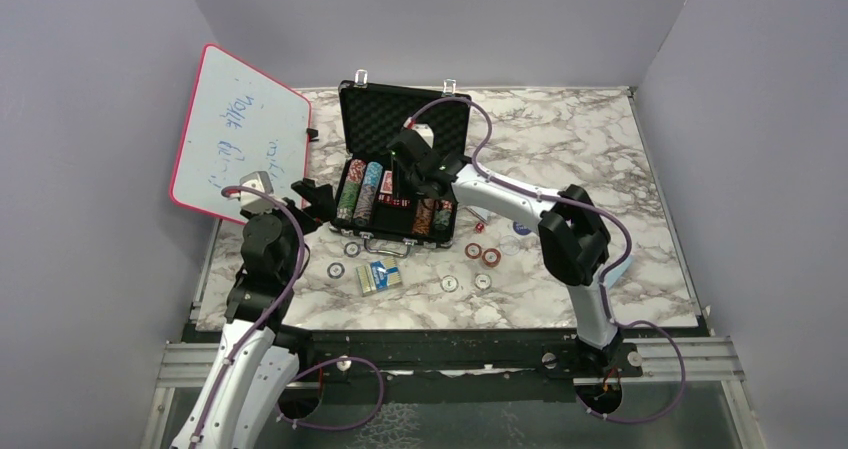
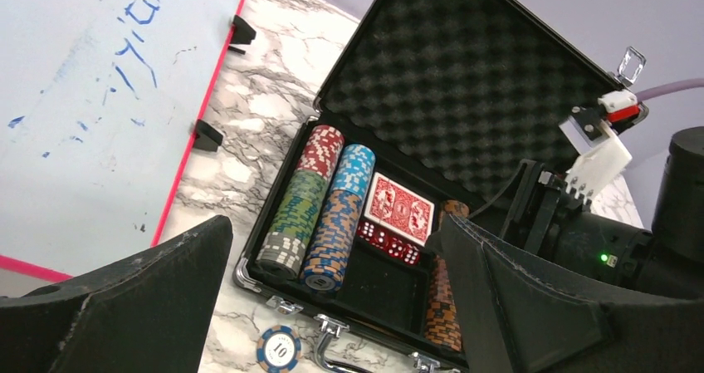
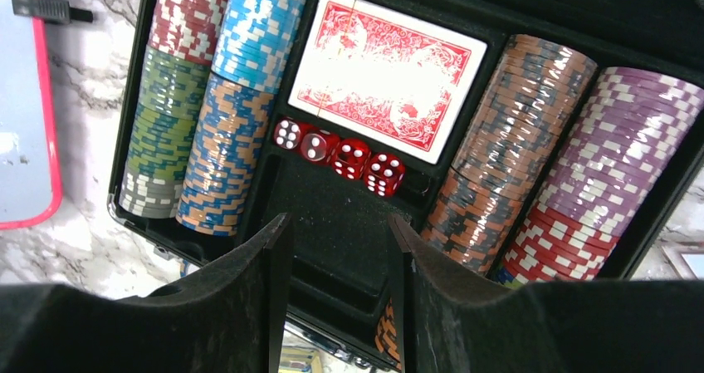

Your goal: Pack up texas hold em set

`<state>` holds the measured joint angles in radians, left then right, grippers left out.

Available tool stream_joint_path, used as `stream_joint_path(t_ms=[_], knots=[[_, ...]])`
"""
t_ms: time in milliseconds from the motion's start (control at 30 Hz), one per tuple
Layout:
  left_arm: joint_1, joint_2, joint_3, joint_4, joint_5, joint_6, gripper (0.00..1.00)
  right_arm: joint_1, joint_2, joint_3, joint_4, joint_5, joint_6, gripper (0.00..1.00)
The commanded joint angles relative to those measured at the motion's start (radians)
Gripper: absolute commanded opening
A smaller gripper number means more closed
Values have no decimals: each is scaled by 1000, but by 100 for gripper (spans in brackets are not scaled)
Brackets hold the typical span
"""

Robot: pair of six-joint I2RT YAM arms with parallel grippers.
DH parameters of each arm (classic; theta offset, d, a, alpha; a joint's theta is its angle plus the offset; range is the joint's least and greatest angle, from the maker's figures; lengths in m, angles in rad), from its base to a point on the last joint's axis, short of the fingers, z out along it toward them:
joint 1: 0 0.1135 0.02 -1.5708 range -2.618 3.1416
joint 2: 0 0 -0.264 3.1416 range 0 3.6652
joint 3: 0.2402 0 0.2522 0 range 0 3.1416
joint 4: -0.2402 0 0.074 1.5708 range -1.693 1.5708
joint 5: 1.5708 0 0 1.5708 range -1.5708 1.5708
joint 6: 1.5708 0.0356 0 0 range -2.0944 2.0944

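Marble tabletop [image 1: 600, 149], seen from my controls: black briefcase [image 1: 385, 119] lies open at centre, chips [image 1: 358, 194], red deck [image 3: 386, 70] and dice [image 3: 349, 157] inside. My right hand [image 3: 340, 222] hovers above it, half-open, empty; left hand [image 2: 336, 228], wide open and empty, flanks it. In front lie loose chips [image 1: 482, 254] and a yellowish pack with a blue label [image 1: 380, 274]; a whiteboard [image 1: 240, 134] leans at left.

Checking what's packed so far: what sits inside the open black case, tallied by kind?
Rows of striped poker chips: 4
Red-backed card deck: 1
Red dice with white pips: 4
Total: 9

Left pincer [image 2: 334, 232] agape, right pincer [image 3: 339, 223] parted
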<state>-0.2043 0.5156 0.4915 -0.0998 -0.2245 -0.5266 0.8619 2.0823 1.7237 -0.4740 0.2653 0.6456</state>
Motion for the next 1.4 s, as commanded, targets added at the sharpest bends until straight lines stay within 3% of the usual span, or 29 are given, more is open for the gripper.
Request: stream_joint_path(t_ms=[0, 467, 1000, 1200, 1367], knots=[[-1, 21, -7, 49, 59, 24, 99, -26, 3, -1, 34, -127, -57, 48], [-1, 38, -7, 48, 75, 25, 99, -26, 194, 171, -64, -184, -152, 57], [0, 37, -8, 49, 74, 20, 99, -32, 245, 193, -88, -316, -242, 58], [1, 38, -7, 49, 75, 19, 99, -35, 243, 222, -112, -291, -235, 59], [2, 38, -8, 50, 76, 19, 99, -35, 204, 229, -110, -229, -240, 66]])
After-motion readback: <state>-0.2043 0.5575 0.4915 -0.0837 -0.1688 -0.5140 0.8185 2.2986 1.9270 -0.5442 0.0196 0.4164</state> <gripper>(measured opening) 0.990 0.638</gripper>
